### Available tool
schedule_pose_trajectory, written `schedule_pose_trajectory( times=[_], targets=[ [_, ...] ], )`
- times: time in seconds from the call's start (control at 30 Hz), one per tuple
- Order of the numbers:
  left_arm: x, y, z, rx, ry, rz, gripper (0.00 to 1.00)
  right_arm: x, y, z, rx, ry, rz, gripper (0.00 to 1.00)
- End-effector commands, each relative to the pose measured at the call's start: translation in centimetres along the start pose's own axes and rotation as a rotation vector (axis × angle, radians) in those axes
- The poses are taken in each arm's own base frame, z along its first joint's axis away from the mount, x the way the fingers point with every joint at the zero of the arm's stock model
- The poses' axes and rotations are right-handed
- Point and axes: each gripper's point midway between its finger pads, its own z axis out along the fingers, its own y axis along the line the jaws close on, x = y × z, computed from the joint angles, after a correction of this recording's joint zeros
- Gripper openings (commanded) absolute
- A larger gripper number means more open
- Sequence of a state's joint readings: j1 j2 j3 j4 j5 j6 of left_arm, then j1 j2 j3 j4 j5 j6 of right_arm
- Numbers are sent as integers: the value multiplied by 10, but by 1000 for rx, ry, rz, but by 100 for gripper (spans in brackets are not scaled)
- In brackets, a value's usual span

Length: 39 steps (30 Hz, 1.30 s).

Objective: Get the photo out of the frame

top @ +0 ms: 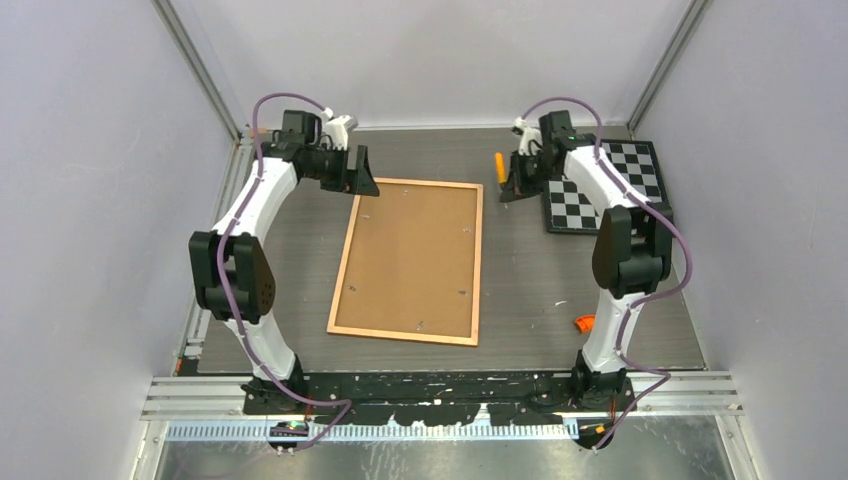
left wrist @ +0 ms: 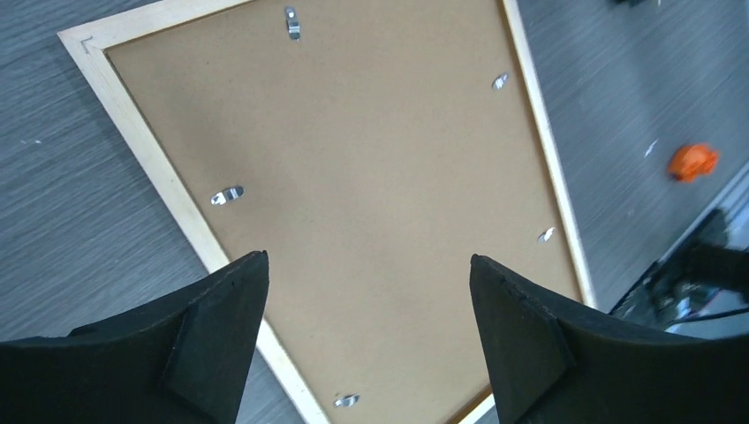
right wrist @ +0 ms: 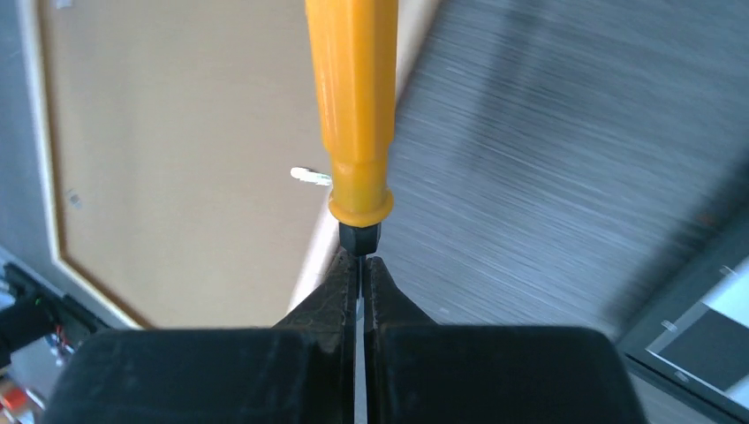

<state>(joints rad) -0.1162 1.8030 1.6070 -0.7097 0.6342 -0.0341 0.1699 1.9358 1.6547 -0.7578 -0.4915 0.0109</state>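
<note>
The frame [top: 410, 262] lies back up in the middle of the table [top: 520, 280], its long sides running from 12 to 6 o'clock with a slight lean. A narrow orange-brown wooden border rings plain brown fibreboard, and small metal clips [left wrist: 227, 195] sit just inside the edges. With this side up, the photo is out of sight

The left arm reaches from its base at 7 o'clock, elbow raised, to the frame's 11 o'clock corner. There the left gripper [top: 362, 183] hangs above the wood with its jaws spread wide and nothing between them. In its wrist view the two black fingers [left wrist: 221, 327] stand apart over the board, not touching it

The right arm bends the same way from 5 o'clock. The right gripper [top: 515, 185] sits off the frame's 1 o'clock corner, pinched tight on the thin metal shaft of an orange-handled tool [right wrist: 353, 106], whose handle points away from the fingers

A black-and-white checkerboard [top: 640, 170] lies at 2 o'clock, partly covered by the right arm. A small orange object [top: 584, 323] at 4 o'clock is too small to identify. The right wrist view is blurred, and its top edge cuts off the end of the handle
</note>
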Motion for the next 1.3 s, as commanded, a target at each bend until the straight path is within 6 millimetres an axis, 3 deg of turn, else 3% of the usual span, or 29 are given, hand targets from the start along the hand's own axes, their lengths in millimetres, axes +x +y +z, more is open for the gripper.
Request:
schedule_pose_trajectory(
  times=[0.0, 0.1, 0.23, 0.33, 0.43, 0.57, 0.7, 0.87, 1.0, 1.27],
  targets=[
    [0, -10, -20, -46, -14, 260, 87, 19, -49, -2, 136, 61, 138, 0],
    [20, -14, -20, -63, 39, 405, 99, 28, -67, 2, 187, 97, 146, 1],
    [47, -35, -21, -51, 105, 623, 100, 38, -81, 10, 242, 135, 164, 1],
    [81, -53, -20, -2, 194, 785, 100, 44, -94, 15, 298, 156, 191, 1],
    [131, -70, -22, 80, 304, 952, 100, 50, -103, 21, 336, 172, 213, 1],
    [185, -86, -27, 170, 385, 1077, 92, 60, -112, 26, 373, 195, 231, 0],
    [225, -100, -27, 235, 455, 1095, 85, 71, -120, 30, 411, 221, 247, 1],
    [273, -114, -26, 274, 537, 1224, 84, 85, -128, 31, 457, 233, 269, 3],
    [286, -120, -17, 264, 531, 1229, 81, 92, -133, 32, 489, 232, 290, 7],
    [287, -116, -3, 201, 496, 1243, 76, 99, -133, 29, 501, 233, 293, 31]
  ],
)
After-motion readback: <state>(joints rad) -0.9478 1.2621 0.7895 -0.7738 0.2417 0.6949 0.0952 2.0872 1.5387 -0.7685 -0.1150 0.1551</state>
